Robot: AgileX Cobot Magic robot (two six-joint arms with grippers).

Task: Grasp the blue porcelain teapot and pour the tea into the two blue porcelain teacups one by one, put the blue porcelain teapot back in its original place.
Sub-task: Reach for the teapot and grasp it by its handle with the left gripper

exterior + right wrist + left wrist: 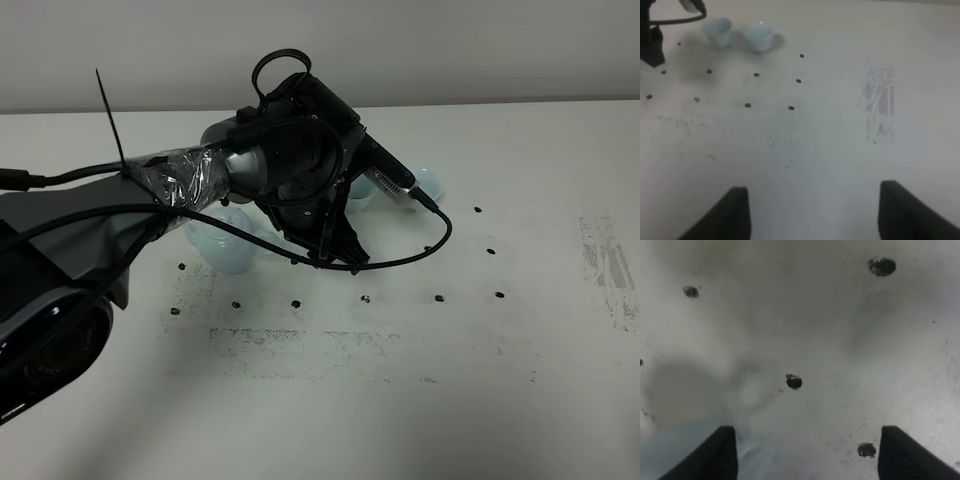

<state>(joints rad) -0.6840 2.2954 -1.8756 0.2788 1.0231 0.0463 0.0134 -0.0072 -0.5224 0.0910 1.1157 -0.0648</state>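
The blue porcelain teapot [228, 250] stands on the white table, partly hidden behind my left arm. Its pale-blue edge shows in the left wrist view [685, 450], beside one finger. My left gripper [335, 255] [807, 460] is open and empty, low over the table just right of the teapot. The two blue porcelain teacups stand side by side further back: one [432, 183] shows right of the arm, the other [360, 190] peeks out behind it. Both cups [717, 31] [759, 35] show far off in the right wrist view. My right gripper [812, 215] is open and empty over bare table.
Black dot marks [365, 298] run in rows across the white table [400, 400]. A scuffed grey patch [605, 265] lies at the right. A black cable [440, 235] loops off my left wrist near the cups.
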